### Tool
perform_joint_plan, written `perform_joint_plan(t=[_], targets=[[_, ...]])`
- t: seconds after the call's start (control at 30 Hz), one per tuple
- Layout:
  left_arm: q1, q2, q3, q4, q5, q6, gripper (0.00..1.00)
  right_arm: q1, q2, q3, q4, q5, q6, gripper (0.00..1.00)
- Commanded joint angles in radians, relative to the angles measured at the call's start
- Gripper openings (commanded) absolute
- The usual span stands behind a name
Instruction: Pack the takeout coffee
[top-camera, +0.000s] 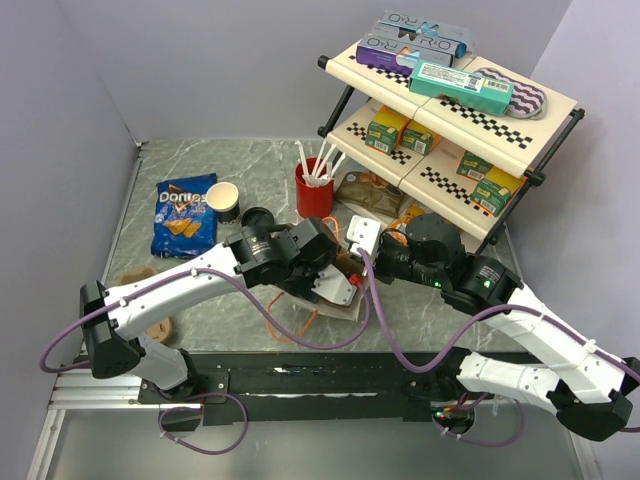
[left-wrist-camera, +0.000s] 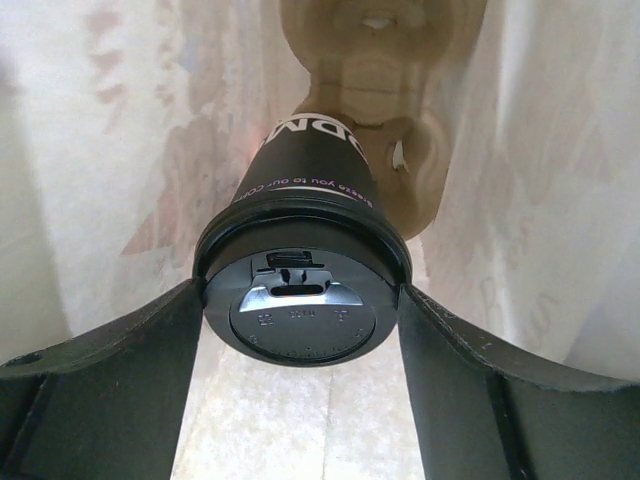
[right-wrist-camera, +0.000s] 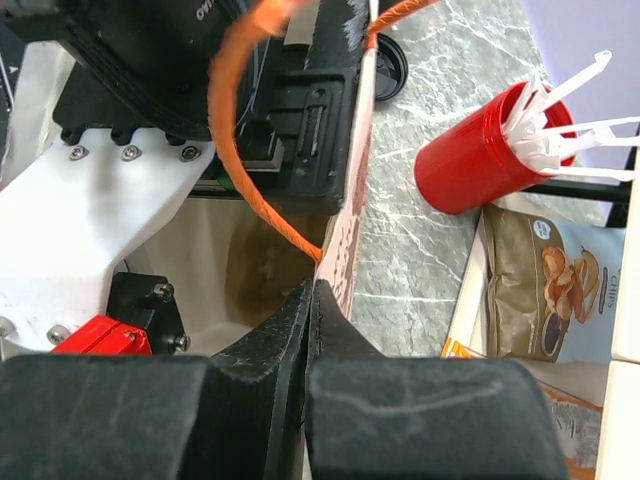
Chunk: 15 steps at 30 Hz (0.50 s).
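Black-lidded cup clasped wide by left gripper, long axis straight ahead into bag, base first; bag edge pinched tight by right gripper.

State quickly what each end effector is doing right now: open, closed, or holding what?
Left end effector: closed on the takeout coffee.
Right end effector: shut, pinching the edge of the paper bag.

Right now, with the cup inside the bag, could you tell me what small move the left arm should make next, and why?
Probably ease the left claw slightly deeper: it grips the coffee cup inside the white bag, the right claw pinches the bag's edge open, and the cup's base isn't visibly resting yet.
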Motion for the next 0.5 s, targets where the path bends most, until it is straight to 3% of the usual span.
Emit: perform_joint_plan(t=[0.0, 0.47], targets=[[0.006, 0.025, 0.020, -0.059, -0.011, 0.014, 0.01, 0.003, -0.017, 0.015, 0.057, -0.020, 0.021, 0.00], [0.004, 0.049, -0.020, -0.094, 0.003, 0.032, 0.01, 0.001, -0.027, -0.001, 0.102, -0.041, -0.008, 0.00]])
